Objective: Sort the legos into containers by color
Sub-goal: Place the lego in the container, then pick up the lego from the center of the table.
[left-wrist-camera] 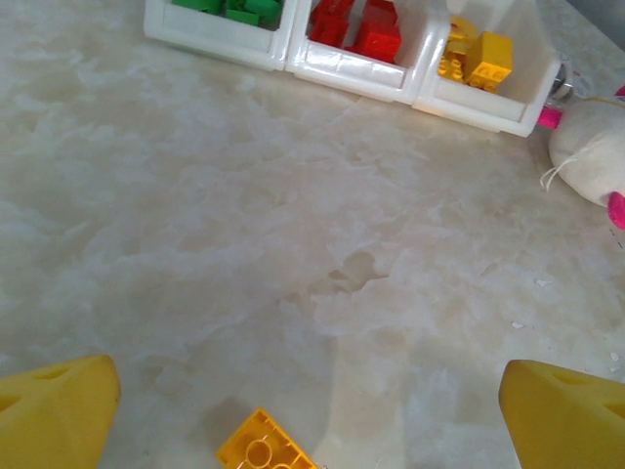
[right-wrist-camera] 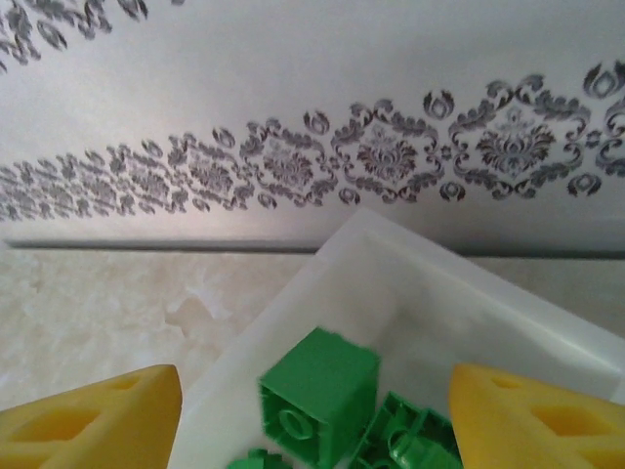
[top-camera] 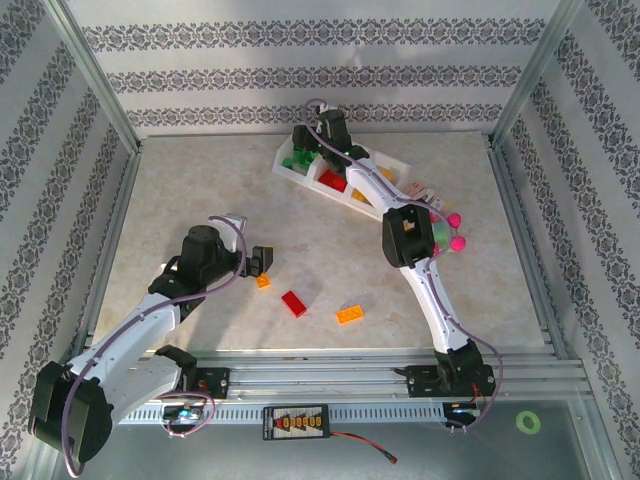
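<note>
At upper centre of the overhead view, the white tray (top-camera: 392,160) of three joined compartments lies slantwise on the table (top-camera: 200,190). Along the top edge of the left-wrist view the compartments run green legos (left-wrist-camera: 227,8) at left, red legos (left-wrist-camera: 356,29) in the middle, yellow legos (left-wrist-camera: 476,59) at right.

Right pincer (right-wrist-camera: 314,391) hangs over the green end compartment, which is the tray's upper-left end in the overhead view. Its yellow fingers (right-wrist-camera: 93,420) are spread, one at each lower corner of the wrist frame. A green brick (right-wrist-camera: 317,386) sits between them at lower centre, touching neither, inside the white wall. Other green pieces lie beside and below it in the frame. The pincer pinches nothing.

Left pincer (top-camera: 258,262) is raised over the table, left of centre in the overhead view, well apart from the tray. Its fingers are spread wide and grip nothing. A small orange brick (top-camera: 263,281) lies on the table just below the pincer in the frame. The same brick shows at the bottom edge of the left-wrist view, between the two fingers, nearer the left one, clear of both.

Two more legos lie loose on the table at lower centre overhead: a red brick (top-camera: 294,303) and, to its right, a longer orange brick (top-camera: 349,314), apart from each other.

Pink pieces (top-camera: 452,232) cluster right of centre, beside the right arm's elbow, near the tray's lower-right end.
</note>
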